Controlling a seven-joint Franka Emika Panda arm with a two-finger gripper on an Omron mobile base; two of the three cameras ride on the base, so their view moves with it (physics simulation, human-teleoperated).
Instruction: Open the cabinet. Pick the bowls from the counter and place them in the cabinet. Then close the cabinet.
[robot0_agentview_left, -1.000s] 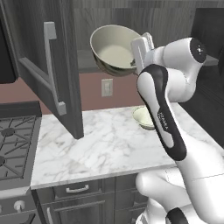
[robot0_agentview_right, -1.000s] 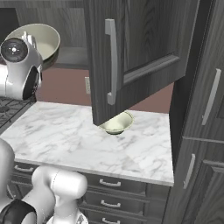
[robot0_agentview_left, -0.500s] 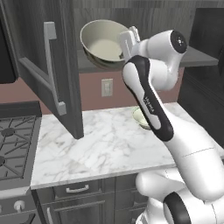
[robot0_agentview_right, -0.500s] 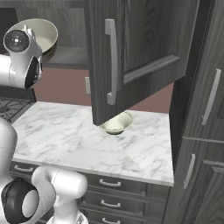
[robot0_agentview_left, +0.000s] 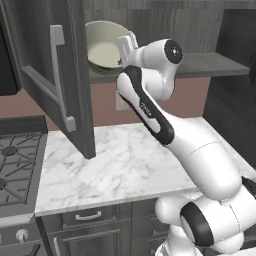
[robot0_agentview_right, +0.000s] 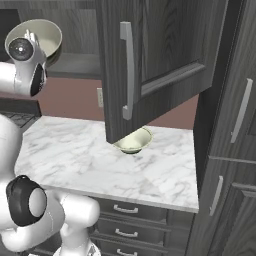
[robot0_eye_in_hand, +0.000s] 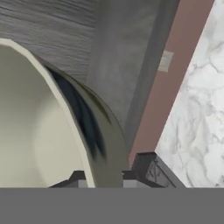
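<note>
Larger cream-green bowl (robot0_agentview_left: 103, 46) tilted over dark grey wall cabinet (robot0_agentview_left: 60, 75) shelf
Gripper (robot0_agentview_left: 126, 47) pinches its rim; released tilted, it could roll off

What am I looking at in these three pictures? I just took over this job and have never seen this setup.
It is a white robot arm on a driving base in a rendered kitchen. Two pictures come from cameras on the base, behind the arm to its left and right; the third looks along the hand. The fingers are shut on the rim of the larger bowl, holding it tilted at the grey shelf of the open cabinet. The shallower bowl sits on the marble counter, partly behind the open door. A gas stove lies to the left.
</note>
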